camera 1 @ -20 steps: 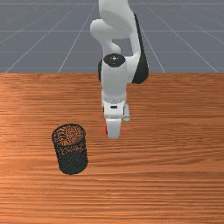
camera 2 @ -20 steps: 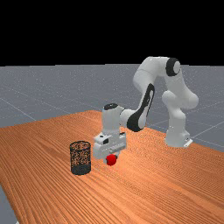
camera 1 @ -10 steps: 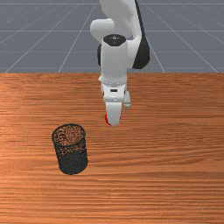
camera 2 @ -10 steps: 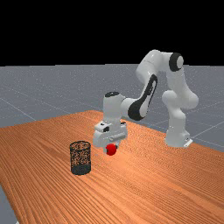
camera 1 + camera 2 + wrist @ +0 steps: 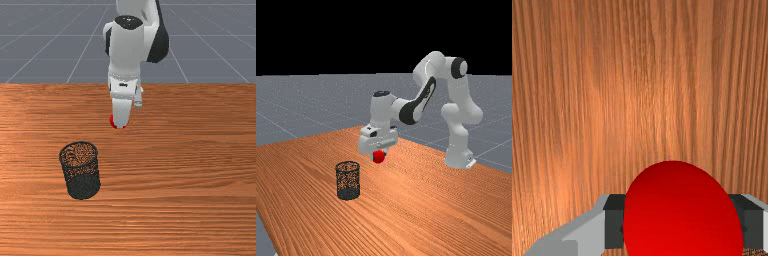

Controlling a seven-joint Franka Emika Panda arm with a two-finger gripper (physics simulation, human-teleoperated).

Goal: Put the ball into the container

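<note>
My gripper (image 5: 379, 157) holds the red ball (image 5: 378, 156) up off the table in the far view, higher than the rim of the container. In the wrist view the ball (image 5: 679, 215) is pinched from both sides by the dark pads of my gripper (image 5: 682, 222). From the front, the hand hides most of the ball (image 5: 113, 120), and my gripper (image 5: 120, 122) is behind and to the front view's right of the container. That container, a black mesh basket (image 5: 83, 186), stands upright on the table; in the far view the basket (image 5: 348, 193) is left of the ball and lower.
The orange-brown table (image 5: 190, 165) stretches out around the basket. A bit of dark mesh (image 5: 754, 252) shows beyond one finger in the wrist view. At the far view's right the arm's base (image 5: 458, 160) stands by the table's edge.
My hand has risen with the ball gripped, then shifted slightly toward the front view's left. The basket has stayed where it was.
</note>
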